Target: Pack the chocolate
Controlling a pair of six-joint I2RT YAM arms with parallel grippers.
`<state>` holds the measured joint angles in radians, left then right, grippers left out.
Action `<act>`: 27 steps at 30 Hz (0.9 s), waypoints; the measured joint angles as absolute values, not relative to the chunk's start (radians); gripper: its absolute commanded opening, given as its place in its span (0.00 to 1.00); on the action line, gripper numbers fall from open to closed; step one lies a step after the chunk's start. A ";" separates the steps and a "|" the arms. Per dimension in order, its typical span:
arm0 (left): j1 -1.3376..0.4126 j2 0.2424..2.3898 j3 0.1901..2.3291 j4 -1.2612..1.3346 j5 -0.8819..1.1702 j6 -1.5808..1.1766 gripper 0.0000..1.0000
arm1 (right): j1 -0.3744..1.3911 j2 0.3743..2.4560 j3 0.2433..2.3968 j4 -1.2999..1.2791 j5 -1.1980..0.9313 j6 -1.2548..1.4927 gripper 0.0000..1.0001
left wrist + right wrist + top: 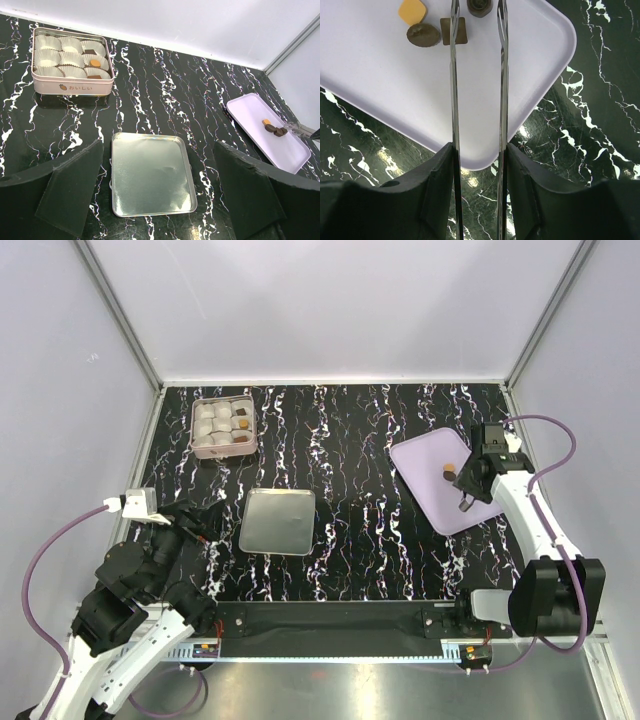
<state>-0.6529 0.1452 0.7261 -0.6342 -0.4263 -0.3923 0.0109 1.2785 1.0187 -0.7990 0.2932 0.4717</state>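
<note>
- Lavender tray [425,465] lies on the right side of the black marbled table [360,440], and we count four loose chocolates on it. They are a tan-gold piece [412,11], a dark round piece [423,35], a brown square piece [454,31] and a dark top piece [480,6].
- Our right gripper [477,150] is clamped on metal tweezers [453,75], with its fingers pressing on the outer sides of the two prongs.
- The prongs stand apart and run side by side out over the tray.
- Their tips flank the dark top piece. The frame edge cuts them off there, so we cannot tell whether they touch it.
- Our left gripper [157,150] hangs over the near left of the table with its fingers spread wide and nothing between them.
- A pale pink tin [70,87] sits at the far left, lined with white paper cups [47,59].
- Three cups in the tin's right column already hold chocolate: a dark one [90,52], a tan-gold one [95,63] and another dark one [95,76].
- A silver lid [150,175] lies flat on the table nearer to us than the tin, and the two do not touch.
</note>
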 measured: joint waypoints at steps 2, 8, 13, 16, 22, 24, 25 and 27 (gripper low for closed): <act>-0.653 0.145 0.726 -0.634 -0.426 -0.392 0.99 | 0.004 1.281 1.015 -0.791 0.287 0.472 0.50; -0.653 0.145 0.726 -0.634 -0.426 -0.392 0.99 | -0.027 1.296 1.000 -0.770 0.285 0.472 0.50; -0.653 0.145 0.726 -0.634 -0.426 -0.392 0.99 | -0.031 1.313 0.984 -0.743 0.268 0.470 0.50; -0.653 0.145 0.726 -0.634 -0.426 -0.392 0.99 | -0.032 1.320 0.975 -0.727 0.263 0.468 0.50; -0.653 0.145 0.726 -0.634 -0.427 -0.392 0.99 | -0.033 1.333 0.968 -0.702 0.242 0.464 0.49; -0.653 0.145 0.726 -0.634 -0.427 -0.392 0.99 | -0.033 1.333 0.968 -0.698 0.241 0.461 0.49; -0.653 0.145 0.726 -0.634 -0.427 -0.392 0.99 | -0.033 1.334 0.968 -0.698 0.241 0.460 0.50; -0.653 0.145 0.726 -0.634 -0.427 -0.392 0.99 | -0.033 1.334 0.968 -0.698 0.242 0.457 0.49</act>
